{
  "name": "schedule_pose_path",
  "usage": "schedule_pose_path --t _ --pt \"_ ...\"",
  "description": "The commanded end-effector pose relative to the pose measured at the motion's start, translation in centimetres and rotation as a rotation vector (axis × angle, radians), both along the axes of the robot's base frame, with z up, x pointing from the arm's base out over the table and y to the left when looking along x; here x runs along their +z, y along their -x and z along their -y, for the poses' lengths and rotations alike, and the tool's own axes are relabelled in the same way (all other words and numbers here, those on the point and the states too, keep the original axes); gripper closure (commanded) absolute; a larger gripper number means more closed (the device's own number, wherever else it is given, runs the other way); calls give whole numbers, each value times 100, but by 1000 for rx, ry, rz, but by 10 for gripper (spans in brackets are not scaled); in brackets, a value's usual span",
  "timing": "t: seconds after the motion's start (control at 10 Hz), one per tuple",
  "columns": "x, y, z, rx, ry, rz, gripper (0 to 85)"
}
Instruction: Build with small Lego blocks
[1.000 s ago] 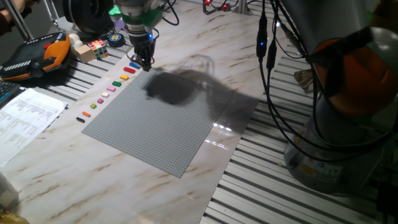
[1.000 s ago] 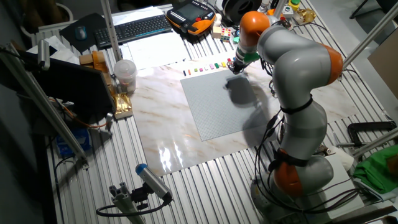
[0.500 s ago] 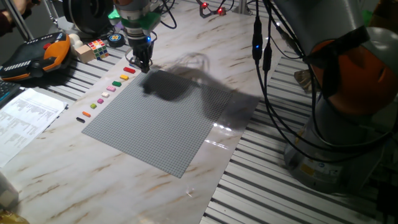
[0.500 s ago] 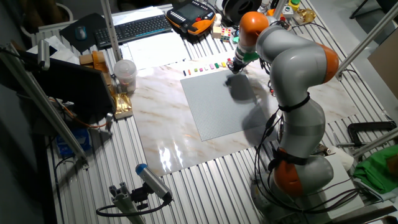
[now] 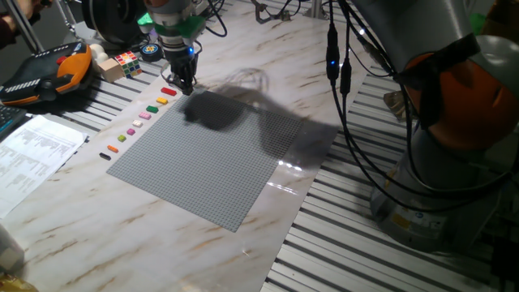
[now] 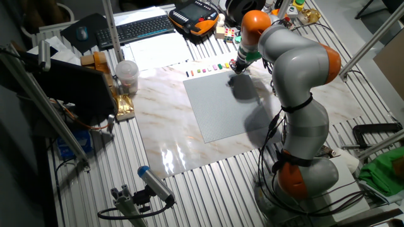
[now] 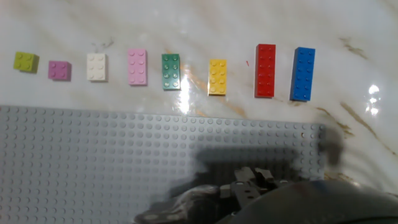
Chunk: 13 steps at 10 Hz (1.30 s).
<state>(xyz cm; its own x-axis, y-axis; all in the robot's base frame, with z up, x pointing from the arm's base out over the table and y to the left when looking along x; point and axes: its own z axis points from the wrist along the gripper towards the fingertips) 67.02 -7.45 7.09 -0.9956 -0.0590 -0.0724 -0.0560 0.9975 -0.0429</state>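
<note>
gripper [image 5: 185, 83] above baseplate [image 7: 93, 162] corner; finger spacing cannot be told. lego blocks in a row on marble just beside plate edge. recommend centring over red block [image 7: 265, 61], descending square.

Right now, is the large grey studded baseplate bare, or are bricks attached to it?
Bare: the grey studded baseplate carries no bricks; the small coloured plastic bricks lie beside it.

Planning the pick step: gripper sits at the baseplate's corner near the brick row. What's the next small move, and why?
Probably shift the gripper off the grey baseplate toward the red brick or blue brick and descend. In the hand view nothing shows between the fingers, every brick lies loose on the marble beyond the baseplate's edge, and those two lie closest to that corner.
</note>
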Motion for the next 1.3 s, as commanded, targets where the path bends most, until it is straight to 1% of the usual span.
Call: schedule_pose_path --t 0.0,0.1,0.2,0.4,0.5,0.6,0.7,0.8,0.9,1.0,1.1,1.2 --pt "0 0 1 -8 -3 0 843" --pt "0 0 1 -15 6 -11 843" --pt "0 0 1 -24 27 -18 843" --pt "0 0 1 -27 29 -30 843" --pt "0 0 1 -22 18 -33 843" --pt "0 0 1 -19 16 -10 843" --pt "8 -41 65 -14 10 8 843" --pt "6 -82 118 -2 7 7 843" --pt "-6 -118 149 -2 2 7 810" --pt "-20 -147 168 -5 4 13 733" --pt "-36 -182 192 -10 3 23 640" --pt "-49 -223 219 -16 2 29 523"
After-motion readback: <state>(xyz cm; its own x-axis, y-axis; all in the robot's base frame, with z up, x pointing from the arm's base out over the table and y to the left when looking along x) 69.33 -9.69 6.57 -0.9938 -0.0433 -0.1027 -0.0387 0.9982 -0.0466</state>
